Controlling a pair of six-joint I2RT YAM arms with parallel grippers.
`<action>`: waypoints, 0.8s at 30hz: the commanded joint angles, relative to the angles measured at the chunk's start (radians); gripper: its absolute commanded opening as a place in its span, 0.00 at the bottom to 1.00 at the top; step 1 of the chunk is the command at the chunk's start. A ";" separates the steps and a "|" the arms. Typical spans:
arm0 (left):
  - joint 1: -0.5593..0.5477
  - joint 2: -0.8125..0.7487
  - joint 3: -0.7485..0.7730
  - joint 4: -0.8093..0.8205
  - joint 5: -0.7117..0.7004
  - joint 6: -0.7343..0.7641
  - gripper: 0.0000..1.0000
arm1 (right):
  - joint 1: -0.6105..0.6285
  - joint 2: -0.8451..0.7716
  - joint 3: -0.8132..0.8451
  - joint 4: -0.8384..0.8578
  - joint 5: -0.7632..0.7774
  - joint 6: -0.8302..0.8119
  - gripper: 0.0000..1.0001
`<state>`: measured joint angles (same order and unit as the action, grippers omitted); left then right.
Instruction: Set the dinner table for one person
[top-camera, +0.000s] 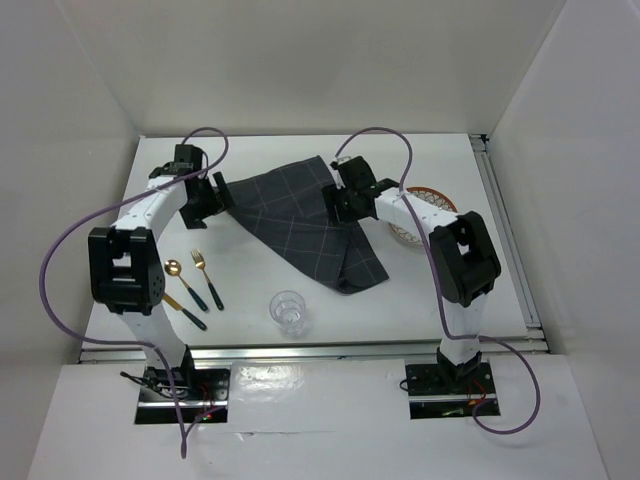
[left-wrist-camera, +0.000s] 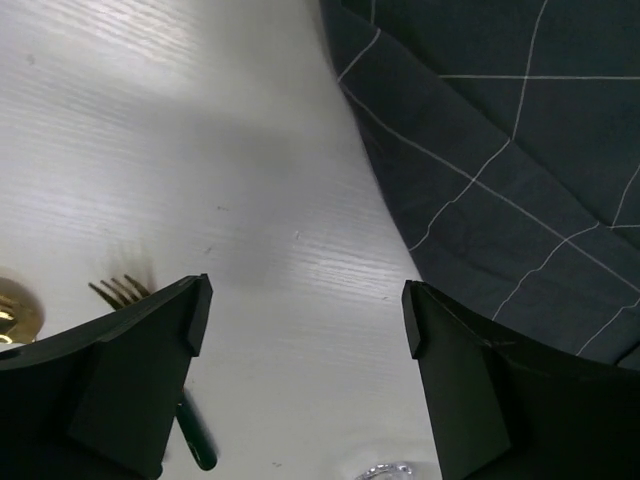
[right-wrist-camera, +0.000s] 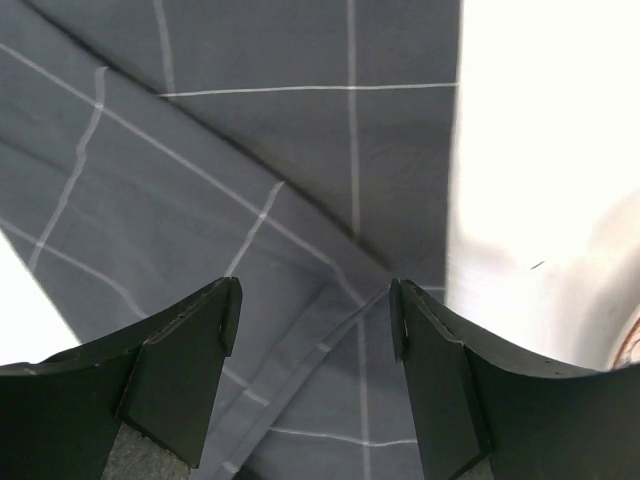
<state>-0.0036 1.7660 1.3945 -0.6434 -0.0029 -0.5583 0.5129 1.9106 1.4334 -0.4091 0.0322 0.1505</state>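
Seen from above, the white dinner table (top-camera: 250, 270) fills the middle of the frame beneath both arms. At left of centre a gold spoon (top-camera: 173, 268), a gold fork (top-camera: 205, 277) and a third dark-handled utensil (top-camera: 190, 316) lie close together on it. Above them, in the upper left, the left gripper (left-wrist-camera: 305, 310) hangs with its jaws spread wide and nothing between them. It is over bare tabletop, just beside the left edge of a dark grey gridded cloth (top-camera: 300, 220). A clear glass (top-camera: 288, 310) stands at lower centre, near the cloth's lower corner. Right of centre, the right gripper (right-wrist-camera: 315, 310) hovers over the cloth's folded edge, jaws apart and gripping nothing, with white table showing alongside. At far right a red-rimmed dish (top-camera: 436, 194) peeks from behind that arm.
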 joint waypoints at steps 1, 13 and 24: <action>0.004 0.076 0.106 -0.028 0.066 -0.029 0.98 | -0.031 0.025 0.009 0.059 -0.044 -0.055 0.73; 0.063 0.298 0.287 -0.073 0.125 -0.089 0.97 | -0.082 0.099 0.028 0.059 -0.115 -0.074 0.64; 0.063 0.397 0.397 -0.082 0.136 -0.124 0.97 | -0.082 0.108 0.028 0.059 -0.150 -0.065 0.40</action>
<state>0.0616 2.1399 1.7409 -0.7116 0.1135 -0.6567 0.4377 2.0201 1.4334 -0.3908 -0.1001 0.0826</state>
